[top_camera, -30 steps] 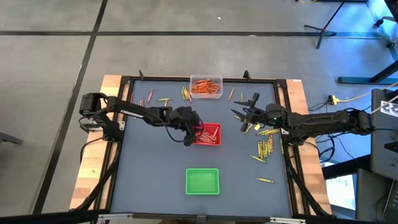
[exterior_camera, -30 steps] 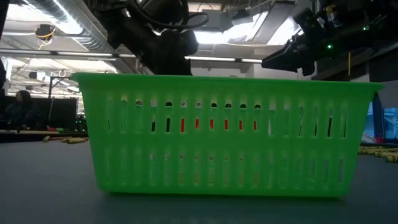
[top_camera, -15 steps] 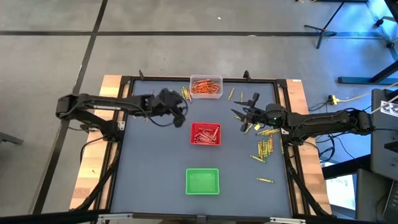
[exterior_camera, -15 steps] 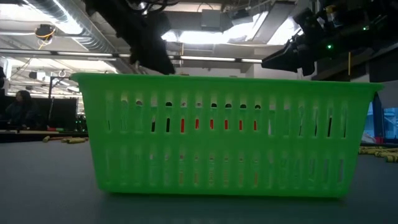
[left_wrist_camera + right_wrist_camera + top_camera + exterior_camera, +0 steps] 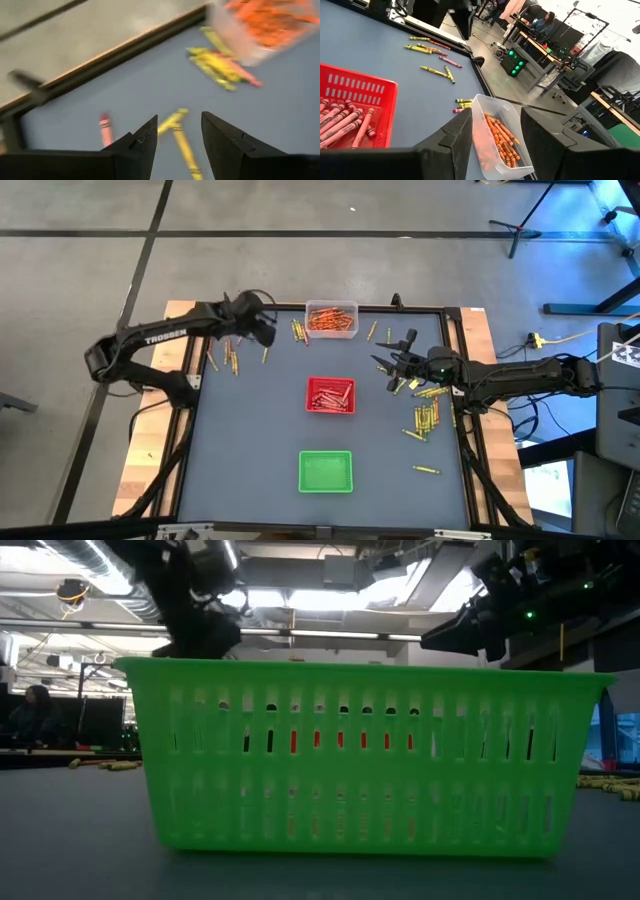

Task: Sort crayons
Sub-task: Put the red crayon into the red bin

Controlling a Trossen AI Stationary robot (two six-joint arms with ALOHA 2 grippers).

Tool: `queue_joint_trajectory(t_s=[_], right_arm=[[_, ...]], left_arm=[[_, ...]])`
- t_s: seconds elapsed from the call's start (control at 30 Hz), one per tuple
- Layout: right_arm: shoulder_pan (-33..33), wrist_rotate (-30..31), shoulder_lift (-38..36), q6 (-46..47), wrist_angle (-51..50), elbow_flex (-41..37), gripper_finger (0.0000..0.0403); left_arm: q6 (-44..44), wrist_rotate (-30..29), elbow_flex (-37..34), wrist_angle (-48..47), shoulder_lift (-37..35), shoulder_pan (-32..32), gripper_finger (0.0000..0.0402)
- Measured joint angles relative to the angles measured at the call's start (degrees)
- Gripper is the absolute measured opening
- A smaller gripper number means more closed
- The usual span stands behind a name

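Crayons lie loose on the blue table: yellow and red ones [image 5: 232,356] at the far left, a yellow cluster [image 5: 425,416] at the right. My left gripper [image 5: 266,333] hovers open above the far-left ones. In its wrist view, yellow crayons [image 5: 176,131] and a red one [image 5: 104,130] lie flat below the empty fingers [image 5: 148,135]. My right gripper [image 5: 386,370] hangs open and empty right of the red tray [image 5: 330,395]. A clear tray [image 5: 331,319] at the far edge holds orange crayons, and the red tray holds red ones.
A green tray [image 5: 325,471] stands near the front edge and fills the low view [image 5: 365,750]. A raised dark frame [image 5: 200,308] borders the table. Bare blue surface lies at the near left. A person [image 5: 544,22] sits at a desk beyond the table.
My left gripper has swung from the red tray's left edge toward the table's far-left corner, rising and turning as it went. It now hangs over the loose crayons there. My right gripper has kept still.
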Motion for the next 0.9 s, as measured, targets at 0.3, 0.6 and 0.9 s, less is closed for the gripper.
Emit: queue_joint_trajectory(t_s=[0.3,0.6,0.9], right_arm=[[0.00,0.00,0.00,0.00,0.23,0.01,0.0166],[0.00,0.00,0.00,-0.02,0.42,0.00,0.0166],[0.02,-0.02,0.00,-0.22,0.10,0.00,0.0166]], left_arm=[[0.22,6.37,-0.02,-6.44,4.54,14.60,0.0137],[3.36,9.22,1.91,-9.59,15.91,21.73,0.0137],[6.84,12.26,5.19,-9.15,23.31,23.75,0.0137]])
